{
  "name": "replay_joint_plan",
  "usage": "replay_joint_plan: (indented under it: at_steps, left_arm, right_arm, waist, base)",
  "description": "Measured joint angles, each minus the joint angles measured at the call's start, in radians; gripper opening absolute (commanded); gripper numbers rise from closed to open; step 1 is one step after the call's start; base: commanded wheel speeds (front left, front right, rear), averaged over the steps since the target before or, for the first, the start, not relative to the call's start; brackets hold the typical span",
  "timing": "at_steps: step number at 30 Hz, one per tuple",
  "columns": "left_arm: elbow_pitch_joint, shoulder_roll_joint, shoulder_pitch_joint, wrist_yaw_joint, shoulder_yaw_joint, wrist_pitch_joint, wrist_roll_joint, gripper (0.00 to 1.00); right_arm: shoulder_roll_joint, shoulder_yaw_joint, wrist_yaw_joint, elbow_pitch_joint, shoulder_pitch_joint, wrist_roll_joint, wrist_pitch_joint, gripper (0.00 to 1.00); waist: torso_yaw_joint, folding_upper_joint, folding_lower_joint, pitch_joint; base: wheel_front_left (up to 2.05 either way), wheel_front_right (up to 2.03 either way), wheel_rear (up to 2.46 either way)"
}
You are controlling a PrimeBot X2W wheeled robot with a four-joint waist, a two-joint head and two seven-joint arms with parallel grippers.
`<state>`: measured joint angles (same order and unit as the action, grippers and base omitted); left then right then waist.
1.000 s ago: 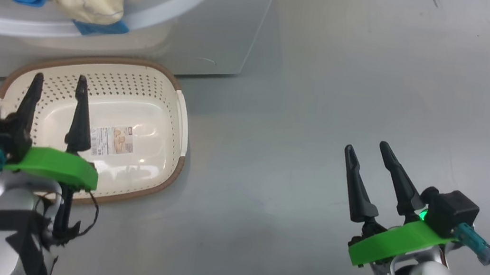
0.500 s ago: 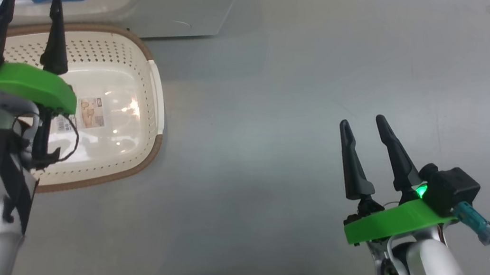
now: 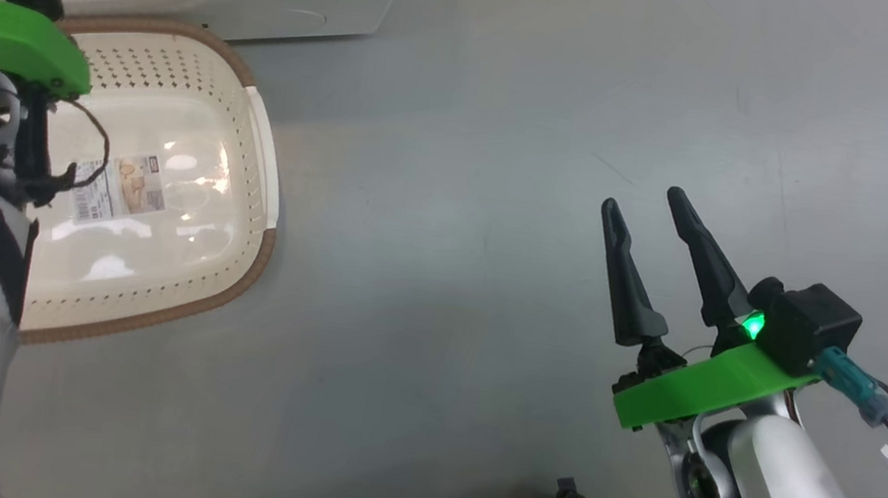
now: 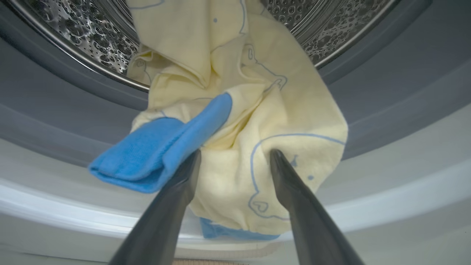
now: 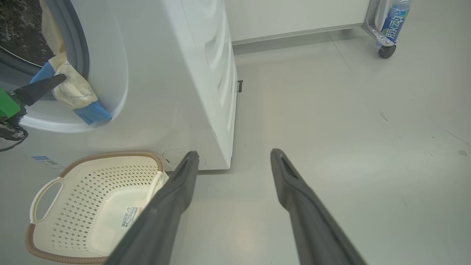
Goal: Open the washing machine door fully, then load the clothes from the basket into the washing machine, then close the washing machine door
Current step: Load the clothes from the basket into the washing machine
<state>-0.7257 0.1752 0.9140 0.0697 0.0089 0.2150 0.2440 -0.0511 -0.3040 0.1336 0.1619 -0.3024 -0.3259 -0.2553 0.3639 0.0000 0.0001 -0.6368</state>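
Basket [image 5: 84,184] one; clothes [image 4: 235,121] one bundle over gasket [image 4: 397,106]; left gripper [image 4: 235,152], right gripper [image 5: 234,152]: jaws apart.

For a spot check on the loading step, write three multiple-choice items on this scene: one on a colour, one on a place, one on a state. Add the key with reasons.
1. The rim of the basket is:
A. brown
B. blue
C. green

2. The clothes are:
A. in the basket
B. hanging out over the lip of the washing machine opening
C. folded on top of the washing machine

3. The left gripper is:
A. shut on the clothes
B. shut on nothing
C. open

Key:
1 A: a brown band runs round the cream perforated wall.
2 B: the cloth drapes from the drum over the grey gasket, and the basket holds none.
3 C: its two fingers stand apart in front of the cloth.
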Motion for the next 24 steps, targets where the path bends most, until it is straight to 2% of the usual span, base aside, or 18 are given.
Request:
replay_joint_plan:
  at_steps: [12, 13, 16, 17, 18, 24]
  left_arm:
    - [-0.075, 0.002, 0.073, 0.0, -0.013, 0.033, -0.005, 1.0]
    - [-0.081, 0.002, 0.078, 0.0, -0.015, 0.033, -0.006, 0.78]
    - [-0.101, 0.003, 0.093, 0.001, -0.024, 0.04, -0.007, 0.19]
    - [-0.107, 0.004, 0.096, 0.001, -0.027, 0.04, -0.007, 0.04]
    - [-0.114, 0.007, 0.1, 0.001, -0.03, 0.04, -0.008, 0.0]
    - [-0.139, 0.021, 0.113, 0.006, -0.047, 0.04, -0.015, 0.0]
  right_arm:
    - [0.0, 0.0, 0.0, -0.006, -0.013, -0.01, 0.0, 1.0]
    - [0.0, 0.0, 0.0, -0.006, -0.013, -0.01, 0.0, 1.0]
    - [0.001, 0.0, 0.0, -0.006, -0.013, -0.01, 0.0, 1.0]
    - [0.001, 0.0, 0.0, -0.006, -0.013, -0.01, 0.0, 1.0]
    - [0.001, 0.0, 0.0, -0.006, -0.013, -0.01, 0.0, 1.0]
    - [0.001, 0.001, 0.0, -0.007, -0.013, -0.013, 0.0, 1.0]
  waist:
    - [0.007, 0.0, -0.0001, -0.017]
    - [0.007, 0.0, -0.0001, -0.018]
    - [0.006, 0.0, -0.0001, -0.019]
    - [0.005, 0.0, -0.0001, -0.019]
    - [0.005, 0.0, -0.0001, -0.019]
    - [-0.001, 0.0, -0.0001, -0.017]
  base:
    - [0.0, 0.0, 0.0]
    - [0.0, 0.0, 0.0]
    - [0.0, 0.0, 0.0]
    - [0.0, 0.0, 0.0]
    - [0.0, 0.0, 0.0]
    - [0.0, 0.0, 0.0]
